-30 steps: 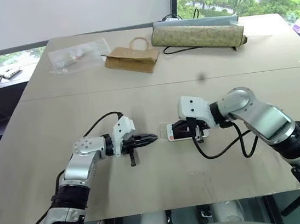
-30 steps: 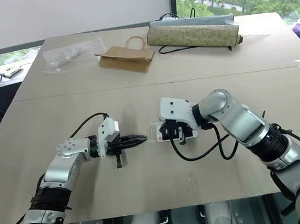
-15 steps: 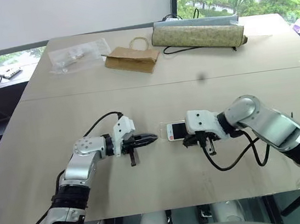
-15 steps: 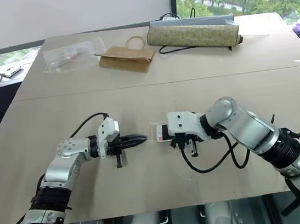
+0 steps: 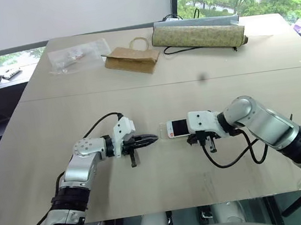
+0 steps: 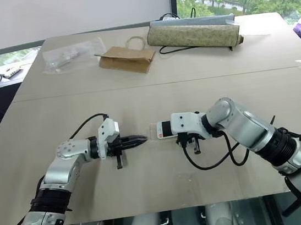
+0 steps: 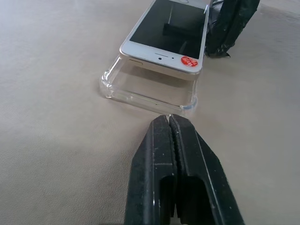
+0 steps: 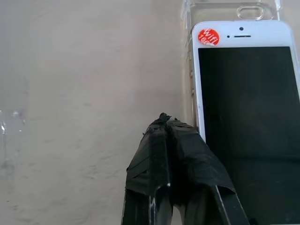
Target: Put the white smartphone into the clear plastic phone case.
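The wide beige table (image 5: 51, 120) carries, along its far edge, one rolled patterned mat (image 5: 198, 35), one brown paper bag (image 5: 132, 59) and one crinkled clear plastic bag (image 5: 79, 54). Near the front, the two arms reach toward each other from either side. Between them lies one clear plastic phone case (image 7: 150, 91), its long axis running left to right across the table, with one white smartphone (image 7: 171, 35) resting on top of it, screen up and tilted, its sticker end raised on the case's rim and not seated inside. That end, marked with a red round sticker (image 8: 209, 37), points toward the robot's left, and a strip of empty case shows past it. The left gripper (image 7: 169, 119) is closed on nothing, its tips just at the case's short end rim. The right gripper (image 8: 165, 118) is likewise shut and empty, sitting beside the phone's long edge, by the case's side wall.
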